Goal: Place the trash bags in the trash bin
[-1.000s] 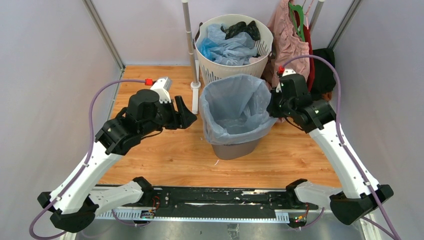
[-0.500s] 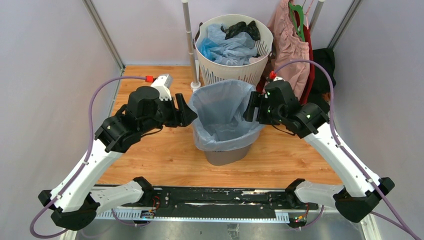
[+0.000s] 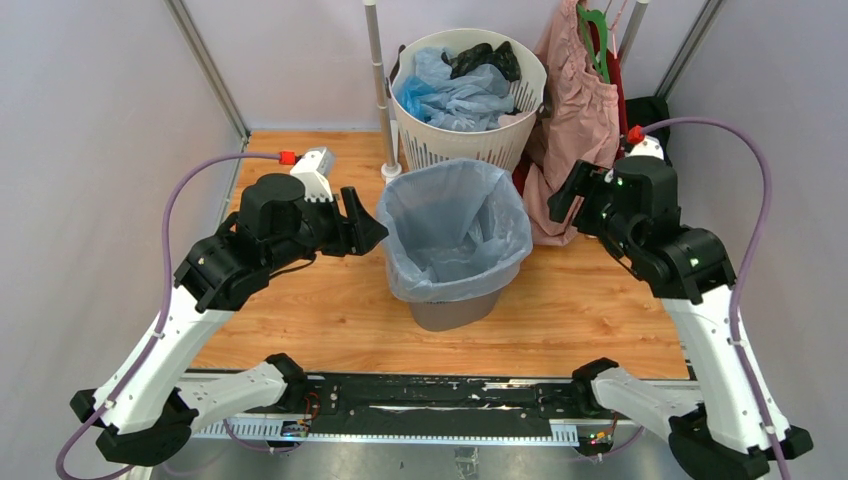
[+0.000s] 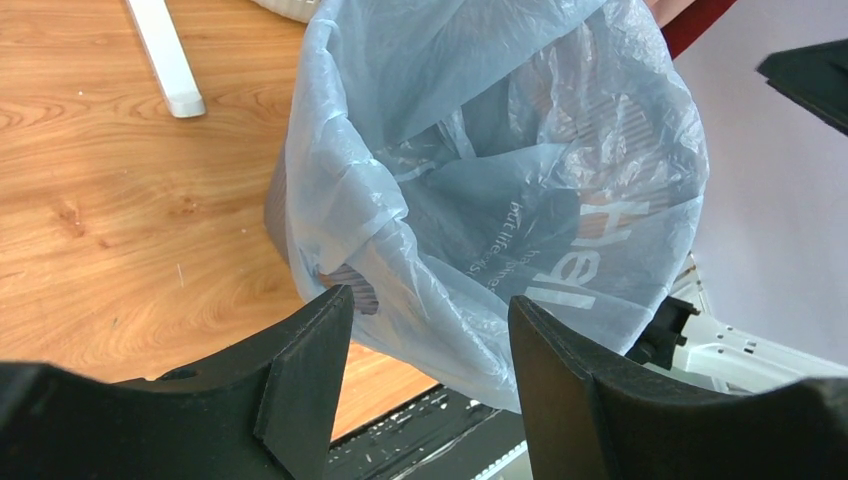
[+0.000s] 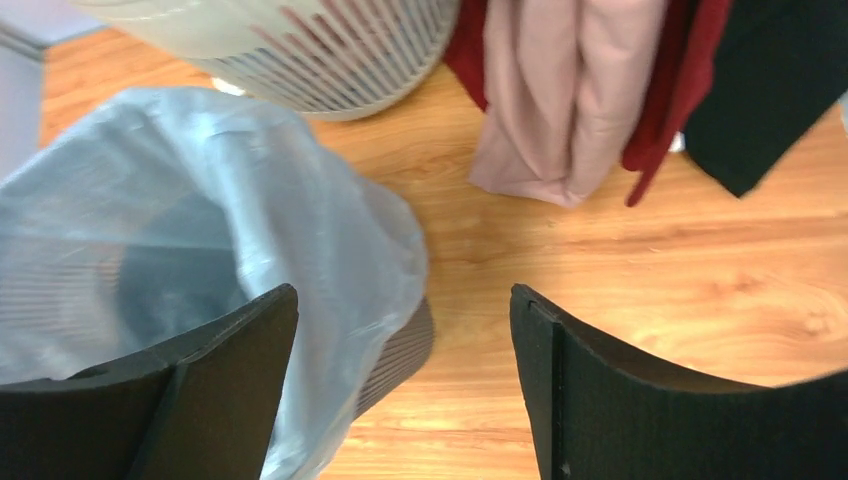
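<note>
Crowded at the back: a white slotted basket [image 3: 468,148] stands against the far wall, heaped with crumpled blue bags [image 3: 452,98] and a black bundle [image 3: 484,58]. A white pole [image 3: 377,90] rises just left of it, foot planted on the wooden desk [image 3: 330,310]. To the right a pink garment [image 3: 572,130] hangs down off a green hanger [image 3: 594,20], with red cloth [image 5: 690,80] and black cloth [image 5: 770,90] alongside, their hems low beside the bin's right flank.

Centre stage is the trash bin [image 3: 458,311], right in front of the basket and midway between the two arms. It stands upright, long axis vertical, mouth straight up, dark mesh walls narrowing toward the desk. The pale blue bag [image 3: 455,225] lines it, spread open and folded over the rim all round. White lettering runs sideways on its inner wall, and a patch of mesh peeks out under the draped edge on the left.

The left tool [image 4: 428,305] hangs just off the bin's left rim, fingers partly open, nothing between them, aimed at the bag's edge. The right tool [image 5: 402,295] sits well clear on the right, up near the garment, spread wide and also empty.
</note>
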You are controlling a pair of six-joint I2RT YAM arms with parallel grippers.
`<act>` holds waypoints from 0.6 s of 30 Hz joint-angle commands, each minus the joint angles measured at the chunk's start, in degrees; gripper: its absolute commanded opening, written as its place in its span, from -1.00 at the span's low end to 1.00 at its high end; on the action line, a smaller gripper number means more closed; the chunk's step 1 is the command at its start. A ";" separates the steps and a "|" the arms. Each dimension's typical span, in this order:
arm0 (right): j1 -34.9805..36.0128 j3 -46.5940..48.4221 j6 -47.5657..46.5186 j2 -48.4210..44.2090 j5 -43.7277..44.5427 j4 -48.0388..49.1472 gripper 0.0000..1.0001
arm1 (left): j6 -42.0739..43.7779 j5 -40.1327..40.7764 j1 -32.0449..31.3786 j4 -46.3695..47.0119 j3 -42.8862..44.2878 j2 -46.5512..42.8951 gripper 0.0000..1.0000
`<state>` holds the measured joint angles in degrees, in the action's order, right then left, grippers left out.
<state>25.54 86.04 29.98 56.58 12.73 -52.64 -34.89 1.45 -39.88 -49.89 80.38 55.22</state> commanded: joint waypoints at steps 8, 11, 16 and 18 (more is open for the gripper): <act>-8.40 -11.38 -3.52 1.49 -16.95 3.06 0.47 | 0.39 -1.07 0.20 -1.26 0.42 -0.86 0.26; -8.33 -16.27 -4.51 -0.65 -25.07 6.06 0.40 | 0.65 -0.69 0.23 -1.26 0.18 -0.79 0.26; -7.00 -22.57 -6.16 -4.26 -34.80 8.52 0.32 | 0.70 -0.56 0.24 -1.18 0.53 0.49 0.26; -6.75 -24.16 -6.55 -5.80 -37.36 8.62 0.32 | 0.74 -0.59 0.24 -1.18 0.86 1.00 0.25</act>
<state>18.02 64.64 25.61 53.60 -14.46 -46.09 -34.87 1.26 -39.88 -50.17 80.36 55.42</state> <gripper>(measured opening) 0.663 0.628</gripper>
